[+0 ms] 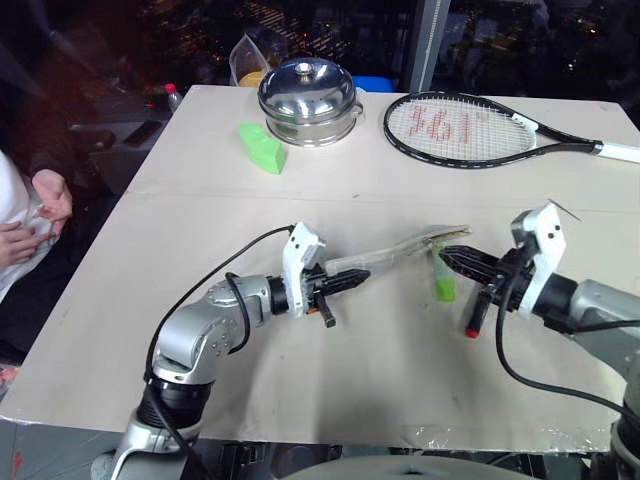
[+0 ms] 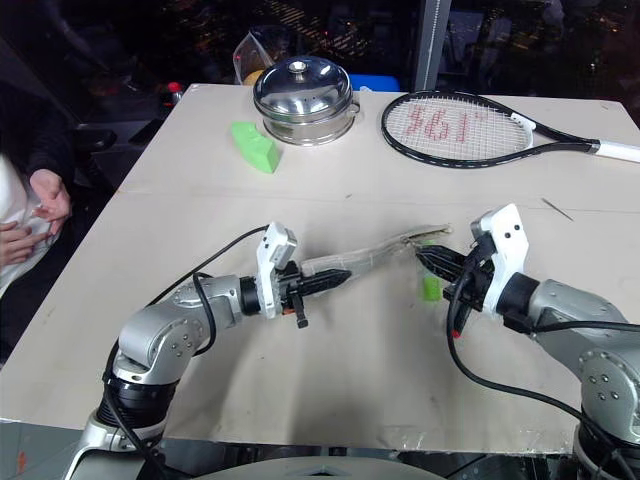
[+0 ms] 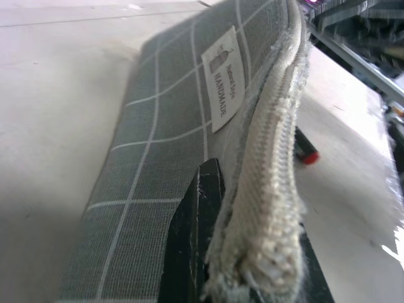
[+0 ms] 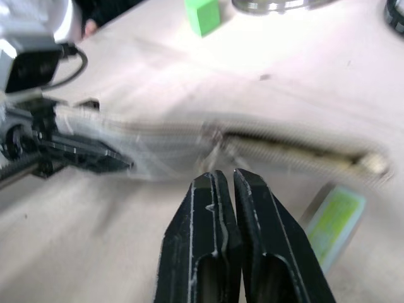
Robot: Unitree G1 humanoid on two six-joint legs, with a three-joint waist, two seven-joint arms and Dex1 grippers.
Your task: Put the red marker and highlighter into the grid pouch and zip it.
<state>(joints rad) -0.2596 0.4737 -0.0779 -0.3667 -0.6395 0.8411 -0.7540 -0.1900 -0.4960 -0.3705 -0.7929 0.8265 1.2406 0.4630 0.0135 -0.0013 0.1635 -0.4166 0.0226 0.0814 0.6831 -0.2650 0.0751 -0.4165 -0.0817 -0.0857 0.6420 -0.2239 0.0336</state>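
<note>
Here, the left gripper is closed on one end of the grid pouch; in the left wrist view its black fingers pinch the grey fabric just beside the pale zipper band, and the white label is a bit further along the cloth. The pouch is lifted by this end and it stretches from the left fingers toward the right arm, so its long axis goes almost from one gripper to the other. The right gripper has its two fingers pressed together with nothing between them, and it points at the middle of the pouch, very near to it but, as I judge, not touching. In the right wrist view the zipper line appears partly open toward the far end. The highlighter lies on the table just under and beside the right fingers, its long axis running from the pouch's far end toward the robot. The red marker lies near the right wrist, also pointing roughly toward the robot, with its red cap on the close end. Both pens are outside the pouch and much nearer to the right arm than to the left, but I think the right gripper should work at the pouch's zipper first, while the left one holds the pouch.
</note>
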